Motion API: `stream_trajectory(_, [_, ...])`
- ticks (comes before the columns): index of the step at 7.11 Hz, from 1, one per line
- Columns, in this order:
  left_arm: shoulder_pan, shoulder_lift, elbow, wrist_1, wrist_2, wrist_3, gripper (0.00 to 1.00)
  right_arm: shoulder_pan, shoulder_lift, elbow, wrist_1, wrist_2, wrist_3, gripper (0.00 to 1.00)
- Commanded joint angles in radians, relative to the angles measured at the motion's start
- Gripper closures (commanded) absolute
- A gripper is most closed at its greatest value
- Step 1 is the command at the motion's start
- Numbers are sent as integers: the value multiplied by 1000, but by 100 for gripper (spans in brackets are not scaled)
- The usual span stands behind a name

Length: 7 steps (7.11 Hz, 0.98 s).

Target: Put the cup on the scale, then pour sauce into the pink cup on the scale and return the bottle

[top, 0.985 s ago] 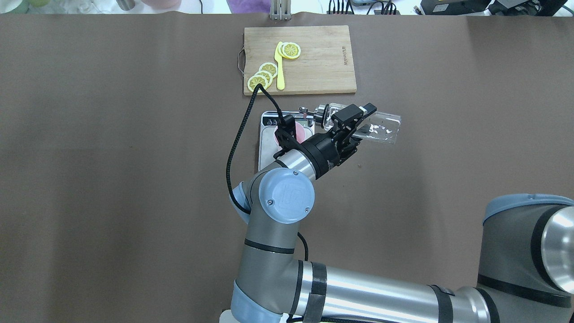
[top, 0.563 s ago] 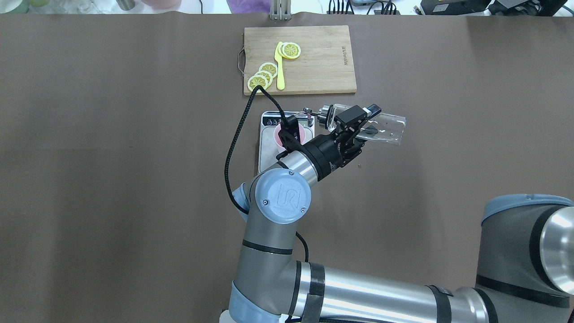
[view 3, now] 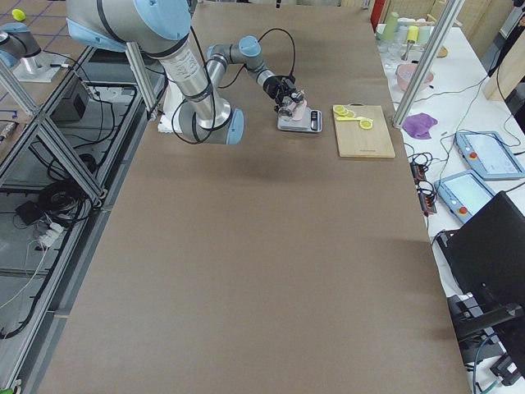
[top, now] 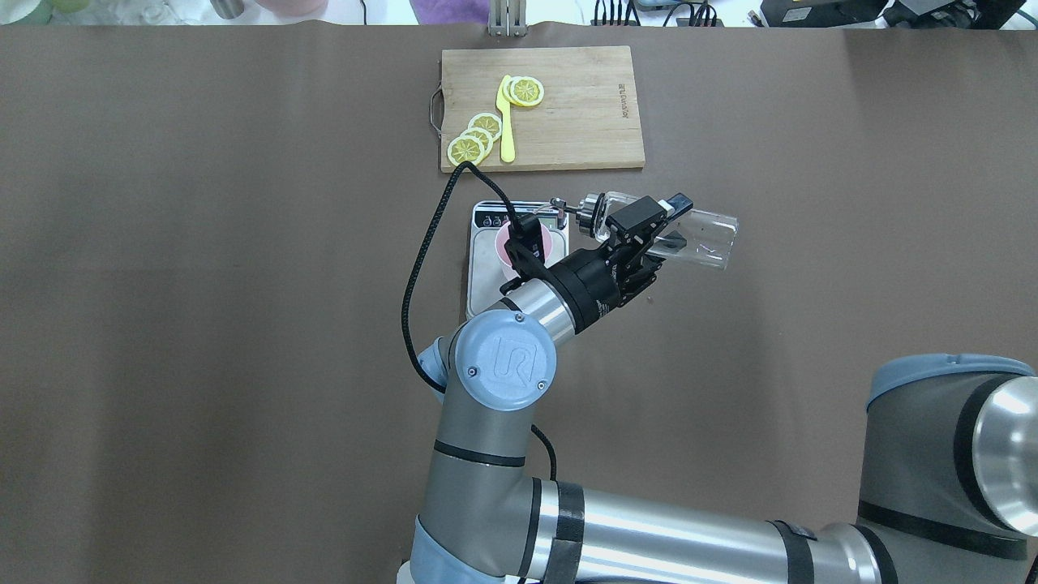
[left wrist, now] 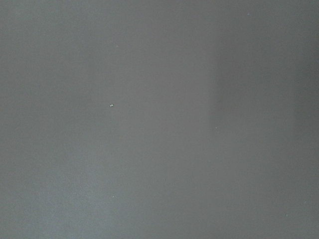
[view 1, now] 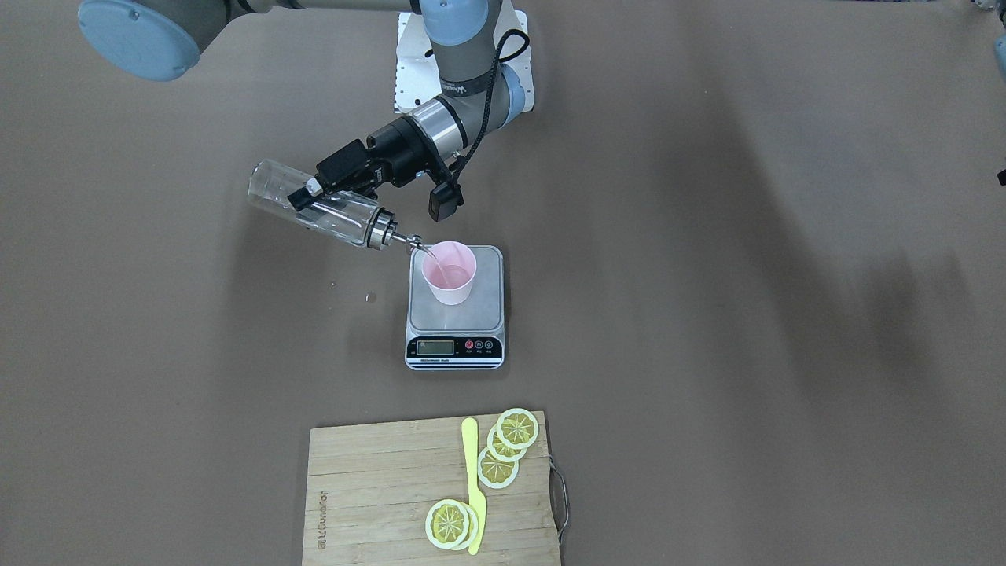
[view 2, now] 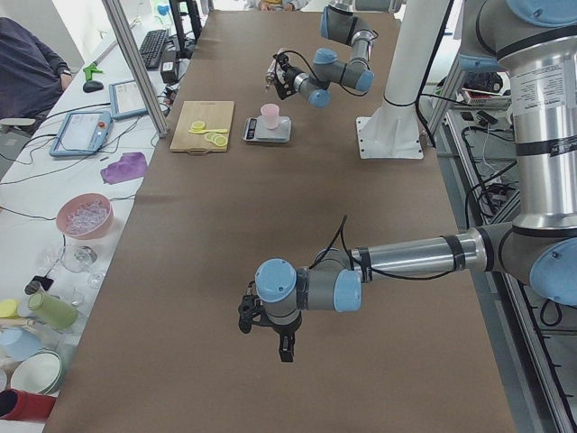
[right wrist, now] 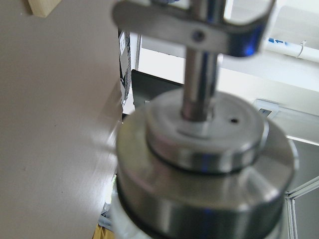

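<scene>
Now the right gripper point(top: 649, 223) is pinched around the middle of the glass bottle point(top: 705, 239), held nearly on its side just right of the scale point(top: 482, 268) in the overhead view. The metal pour spout point(view 1: 401, 237) reaches over the rim of the pink cup point(view 1: 449, 275). The cup stands upright on the far part of the steel platform.

Compared with a second ago, the bottle has drifted slightly right and near, and its base looks a touch higher. The spout has stayed at the cup's rim. From the front, a thin thread of clear sauce seems to run from the spout into the cup, where a little liquid already shows, so I judge the pour to be under way. Levelling off and returning the bottle remain.

The left gripper point(view 2: 283, 345) hangs over bare table well away, and I cannot tell whether its claw is spread.
</scene>
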Motion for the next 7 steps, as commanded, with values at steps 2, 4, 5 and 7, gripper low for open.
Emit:
stream_trajectory(2, [0, -1, -1, -3, 0, 2, 2, -6, -2, -1, 1, 6, 28, 100])
stream_trajectory(4, [0, 1, -1, -8, 0, 2, 2, -7, 1, 2, 10, 23, 51, 100])
stream_trajectory(5, [0, 1, -2, -9, 0, 2, 2, -7, 1, 8, 15, 30, 73, 100])
stream_trajectory(7, [-2, 1, -2, -9, 0, 2, 2, -7, -4, 11, 98, 30, 73, 100])
